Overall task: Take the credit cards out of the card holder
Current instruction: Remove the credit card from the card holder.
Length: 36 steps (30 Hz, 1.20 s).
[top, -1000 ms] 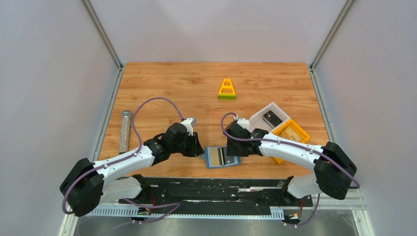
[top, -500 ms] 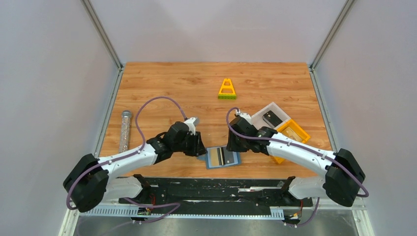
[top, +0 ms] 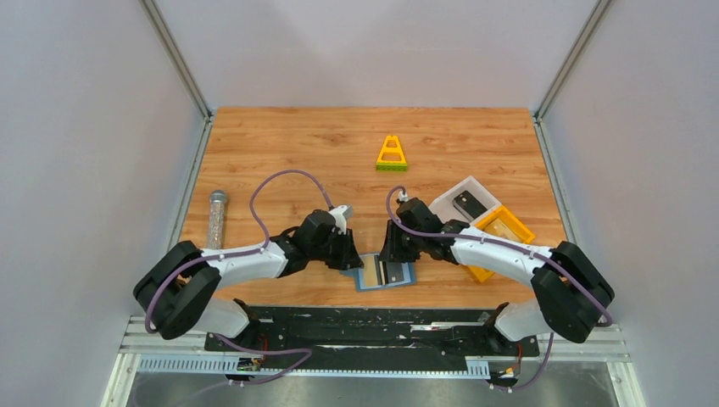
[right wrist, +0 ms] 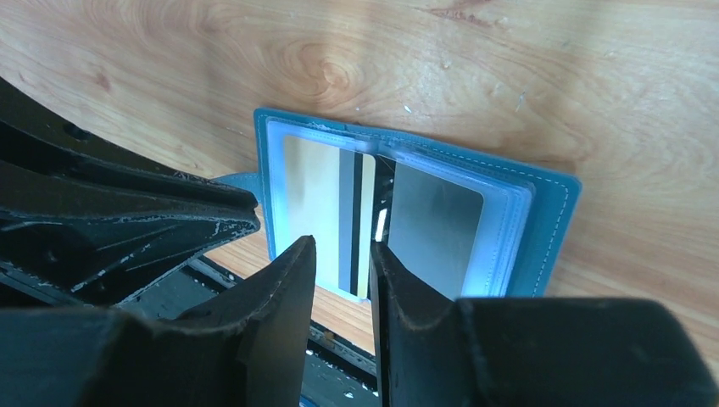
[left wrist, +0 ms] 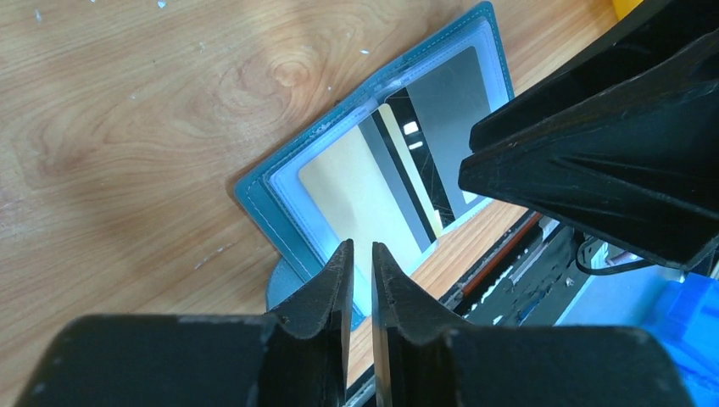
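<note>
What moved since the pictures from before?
Both hands crept toward each other: the left hand slid right and the right hand slid left, so both now hang over the open card holder. Neither has grabbed anything. The card holder, the yellow triangle, the tube, the white bin and the yellow bin stayed put.

Card holder [top: 386, 273] left edge partly hidden under left tool [top: 350, 260]; white bin [top: 448, 192] holds a black phone.
</note>
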{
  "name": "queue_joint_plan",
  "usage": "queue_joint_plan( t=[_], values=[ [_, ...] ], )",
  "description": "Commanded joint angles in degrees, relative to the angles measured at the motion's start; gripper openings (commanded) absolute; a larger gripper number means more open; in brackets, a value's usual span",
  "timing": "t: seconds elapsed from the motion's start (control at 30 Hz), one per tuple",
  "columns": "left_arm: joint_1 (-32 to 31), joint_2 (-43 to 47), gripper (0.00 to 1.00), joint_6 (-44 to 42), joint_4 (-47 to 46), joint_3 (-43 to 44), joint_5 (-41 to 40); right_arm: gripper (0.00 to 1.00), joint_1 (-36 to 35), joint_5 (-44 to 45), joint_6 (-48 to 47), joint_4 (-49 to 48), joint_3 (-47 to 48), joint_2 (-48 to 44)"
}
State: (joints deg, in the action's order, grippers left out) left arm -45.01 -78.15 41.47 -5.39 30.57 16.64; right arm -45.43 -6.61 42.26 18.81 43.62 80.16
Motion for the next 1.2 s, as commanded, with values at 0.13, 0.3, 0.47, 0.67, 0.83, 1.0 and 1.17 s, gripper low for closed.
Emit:
queue_joint_plan(
  t=[0.13,0.3,0.47,0.67,0.83,1.0,1.17],
  values=[
    [-0.26,-3.21,0.17,0.68,-7.15,-1.29,2.22,0.31,2.97,-8.74,0.01,-10.7,-3.97,1.73],
    [-0.25,-4.39,0.15,0.47,-7.16,-1.77,1.61,0.31,3.5,-9.36,0.34,-12.11,-5.19,3.22],
    [-0.26,-5.51,0.15,0.71,-8.21,-2.9,1.23,0.31,3.94,-10.4,0.84,-14.53,-6.88,5.17],
    [-0.25,-5.99,0.13,1.06,-9.03,-3.81,1.08,0.31,4.36,-10.96,1.07,-16.33,-8.07,6.63],
    [-0.25,-6.38,0.12,1.28,-9.42,-4.09,1.08,0.31,4.8,-12.74,1.55,-18.28,-9.26,7.41],
    [-0.27,-6.32,0.11,1.37,-9.59,-4.44,0.98,0.29,5.54,-13.93,1.86,-21.29,-10.57,6.93],
    [-0.25,-6.12,0.11,1.57,-9.37,-4.71,0.49,0.16,6.53,-14.47,1.56,-21.95,-11.4,5.94]
  ],
)
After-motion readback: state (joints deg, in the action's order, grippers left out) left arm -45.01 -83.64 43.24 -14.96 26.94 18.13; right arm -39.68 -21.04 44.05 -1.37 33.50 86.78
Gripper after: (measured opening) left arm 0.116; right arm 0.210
